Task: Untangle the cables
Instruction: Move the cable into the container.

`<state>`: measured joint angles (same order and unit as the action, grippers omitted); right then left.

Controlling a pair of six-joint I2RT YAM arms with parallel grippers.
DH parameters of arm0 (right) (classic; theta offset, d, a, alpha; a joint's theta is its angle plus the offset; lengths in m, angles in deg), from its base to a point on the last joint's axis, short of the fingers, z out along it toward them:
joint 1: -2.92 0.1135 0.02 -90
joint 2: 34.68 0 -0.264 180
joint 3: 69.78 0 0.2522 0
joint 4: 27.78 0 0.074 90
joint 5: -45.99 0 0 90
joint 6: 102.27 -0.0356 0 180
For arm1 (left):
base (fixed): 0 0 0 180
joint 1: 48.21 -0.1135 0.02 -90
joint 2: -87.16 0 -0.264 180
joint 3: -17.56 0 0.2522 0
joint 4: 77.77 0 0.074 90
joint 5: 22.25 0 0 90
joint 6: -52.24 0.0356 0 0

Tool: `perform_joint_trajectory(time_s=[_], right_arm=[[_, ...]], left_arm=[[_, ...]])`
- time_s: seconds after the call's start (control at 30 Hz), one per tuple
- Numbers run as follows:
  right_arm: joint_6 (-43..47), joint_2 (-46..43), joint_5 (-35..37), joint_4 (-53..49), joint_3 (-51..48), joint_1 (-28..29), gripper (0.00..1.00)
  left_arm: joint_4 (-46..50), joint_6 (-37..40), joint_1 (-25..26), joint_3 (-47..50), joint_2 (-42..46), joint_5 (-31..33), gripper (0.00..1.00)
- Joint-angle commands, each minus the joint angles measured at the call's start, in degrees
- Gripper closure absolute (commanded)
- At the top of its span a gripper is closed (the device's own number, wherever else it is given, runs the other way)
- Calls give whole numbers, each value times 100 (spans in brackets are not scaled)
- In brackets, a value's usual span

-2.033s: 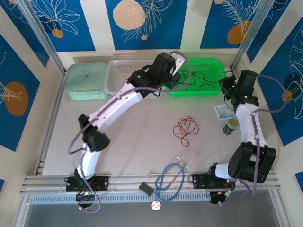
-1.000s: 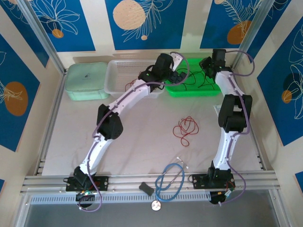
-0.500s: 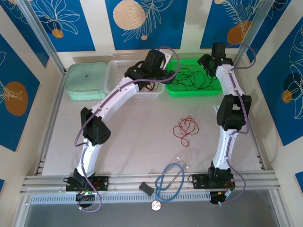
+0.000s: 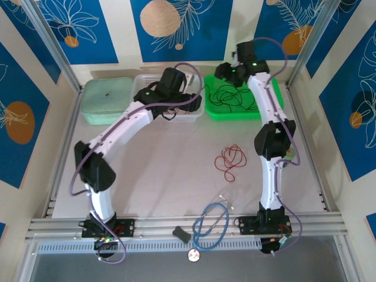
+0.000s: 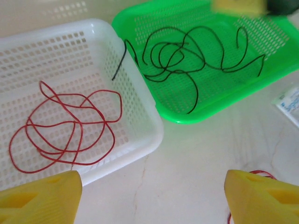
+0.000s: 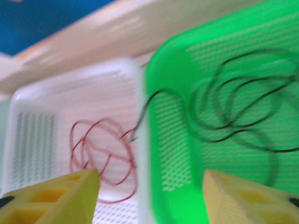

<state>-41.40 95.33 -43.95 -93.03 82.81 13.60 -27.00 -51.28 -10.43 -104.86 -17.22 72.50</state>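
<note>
Left gripper [image 5: 152,186] and right gripper [image 6: 149,189] hang with jaws wide, holding nothing.
Thin red cable [image 5: 70,123] coils in white perforated plastic basket [image 5: 152,133]; thin black cable [image 5: 170,58] in green perforated plastic basket [image 5: 224,100].

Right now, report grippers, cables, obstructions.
Left gripper, right gripper open. Red cable in white basket; black cable in green basket, tail over white rim. Loose red cable on table.

Two red cables [image 5: 65,126], seemingly one black cable [image 5: 187,60], two baskets [image 5: 145,116], one mint box [image 4: 107,101], one blue tube [image 4: 210,225].
</note>
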Motion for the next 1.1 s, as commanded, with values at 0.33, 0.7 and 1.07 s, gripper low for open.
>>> perform_joint_trajectory(time_s=[0.33,0.7,1.07], right_arm=[[-1383,1023,-760,1079,-285,279,48],[-2297,881,-455,2739,-1460,110,48],[-2640,1021,-865,3519,-1412,11,50]], left_arm=[[-504,-135,-456,1522,1637,-176,22],[-508,-48,-482,1625,1796,-180,23],[-491,12,-484,1562,1772,-220,24]])
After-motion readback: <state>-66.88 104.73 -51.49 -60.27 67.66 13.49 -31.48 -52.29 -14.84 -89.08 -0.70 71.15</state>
